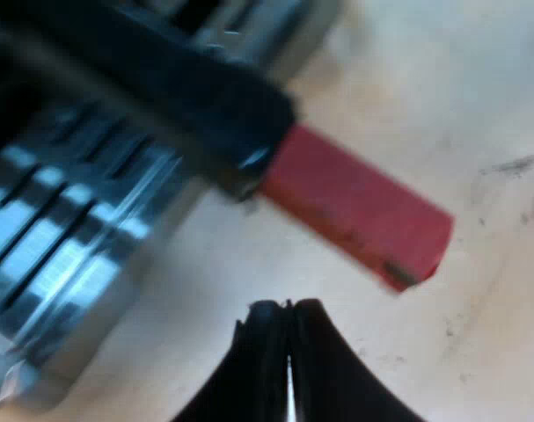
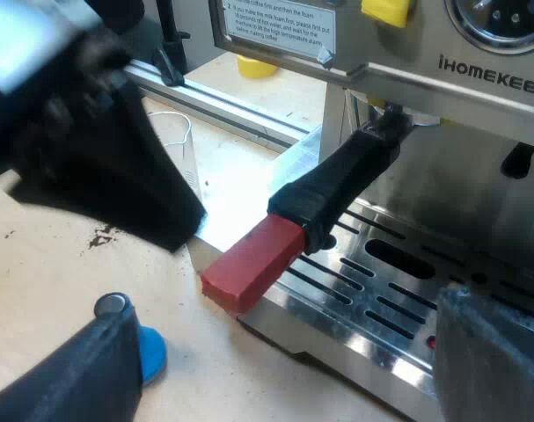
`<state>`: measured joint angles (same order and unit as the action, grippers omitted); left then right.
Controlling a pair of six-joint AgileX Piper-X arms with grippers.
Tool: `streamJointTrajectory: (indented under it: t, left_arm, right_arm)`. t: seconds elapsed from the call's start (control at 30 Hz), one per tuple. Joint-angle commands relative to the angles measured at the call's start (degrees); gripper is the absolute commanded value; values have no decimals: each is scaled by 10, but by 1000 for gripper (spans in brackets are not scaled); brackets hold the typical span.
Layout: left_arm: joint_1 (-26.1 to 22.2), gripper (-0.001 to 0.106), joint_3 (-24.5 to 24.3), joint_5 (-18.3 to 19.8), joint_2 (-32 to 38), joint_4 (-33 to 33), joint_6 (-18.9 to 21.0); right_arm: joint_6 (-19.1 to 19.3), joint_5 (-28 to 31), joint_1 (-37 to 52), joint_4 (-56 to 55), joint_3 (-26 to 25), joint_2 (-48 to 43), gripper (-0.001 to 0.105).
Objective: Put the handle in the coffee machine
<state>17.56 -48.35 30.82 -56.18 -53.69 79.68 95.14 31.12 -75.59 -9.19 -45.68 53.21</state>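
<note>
The holder's dark handle [image 2: 341, 180] runs out from under the espresso machine [image 2: 486, 61] front, over the drip tray, and ends in a red tip [image 2: 249, 262]. In the left wrist view the red end [image 1: 354, 207] lies just beyond my left gripper [image 1: 286, 309], whose fingers are pressed together with nothing between them. My right gripper [image 2: 288, 321] stands open, its two fingers wide apart, facing the machine with the red end between and beyond them. The dark bulk of my left arm [image 2: 99, 149] hangs close beside the red end.
The slotted metal drip tray [image 2: 381, 290] sits under the handle. A blue tamper [image 2: 150, 352] lies on the light table near one right finger. Some coffee crumbs [image 2: 99, 237] are scattered on the table. A yellow object [image 2: 256, 66] stands beyond the machine.
</note>
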Motion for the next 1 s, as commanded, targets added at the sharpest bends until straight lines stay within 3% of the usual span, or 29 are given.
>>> streamJointTrajectory:
  t: [0.03,0.07,0.13,0.23,0.33,0.47,0.53,0.63,0.8,1.0]
  left_arm:
    - [-36,25,-7,7,32,-21,-7]
    - [-39,27,-7,7,33,-22,-7]
    - [-74,57,-7,7,64,-40,-7]
    - [-112,79,-7,7,100,-47,-7]
    - [-143,81,-8,4,134,-45,2]
    - [-170,82,-27,-11,179,-42,43]
    - [-183,82,-47,-12,199,-30,92]
    - [-189,82,-87,-38,216,14,153]
    - [-189,82,-144,-47,218,43,155]
    - [-189,82,-178,-58,218,44,155]
  right_arm:
    - [-2,18,0,2,-1,-3,70]
    - [-2,19,0,2,-1,-3,70]
    - [-6,20,0,2,-1,-3,70]
    - [-7,20,0,3,-1,-3,70]
    - [-7,11,13,-6,-8,-5,70]
    - [-17,-62,55,-90,-59,-5,70]
    - [-20,-116,93,-143,-101,-5,70]
    - [-20,-134,131,-195,-145,-6,70]
    - [-9,-135,215,-290,-215,-13,70]
    - [0,-210,354,-343,-230,-43,70]
